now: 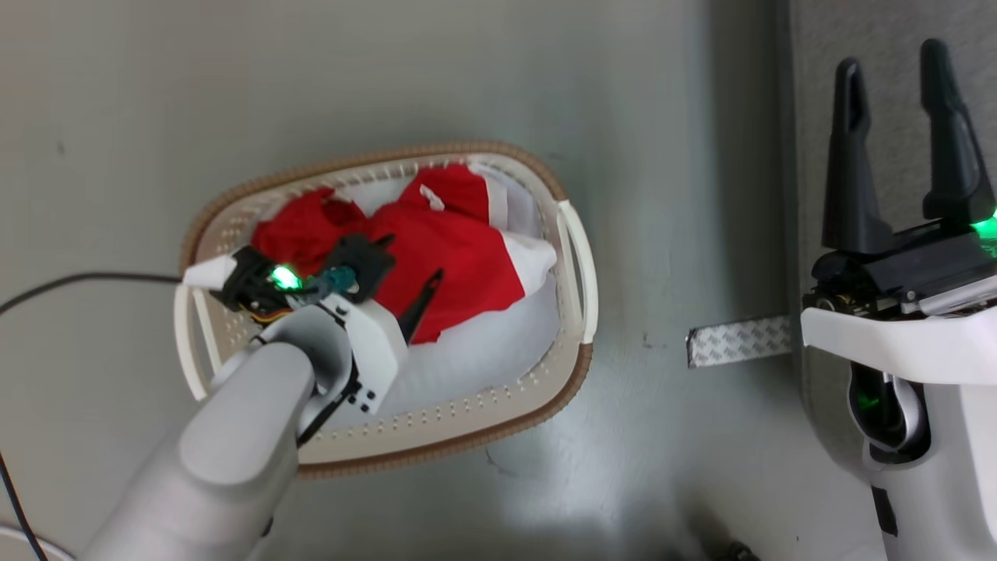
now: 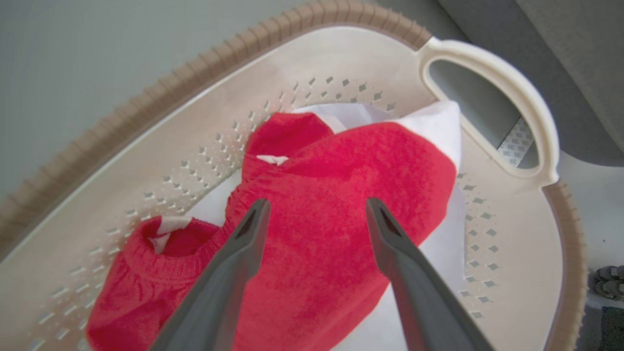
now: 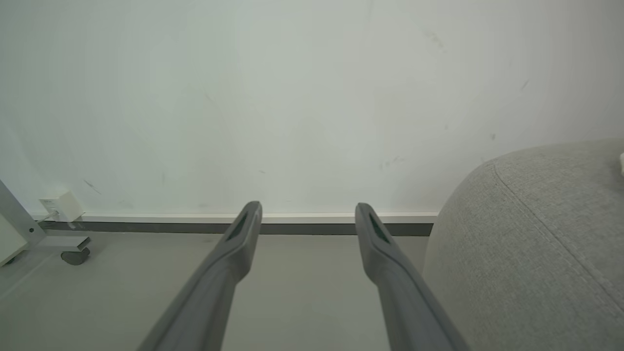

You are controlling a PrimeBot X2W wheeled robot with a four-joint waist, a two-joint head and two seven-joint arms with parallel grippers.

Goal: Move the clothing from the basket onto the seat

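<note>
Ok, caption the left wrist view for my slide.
Open left gripper poised over the clothing in the basket.

Left gripper (image 2: 317, 209): two long dark-grey tapered fingers (image 2: 243, 253), with a recessed slot inside each tip. Right gripper (image 1: 892, 58) has the same build. Left forearm (image 1: 234, 460) is a smooth pale-grey tube. White angular wrist housing (image 1: 378, 331) has small black screw heads. Black mount (image 1: 249, 284) past it carries a green LED (image 1: 284, 276) and a teal connector (image 1: 340, 278). Possibly yellow/red wiring underneath, too blurry to tell. On the right: white shell (image 1: 896, 343), black base (image 1: 896, 265), green light (image 1: 985, 226) at the edge.
</note>
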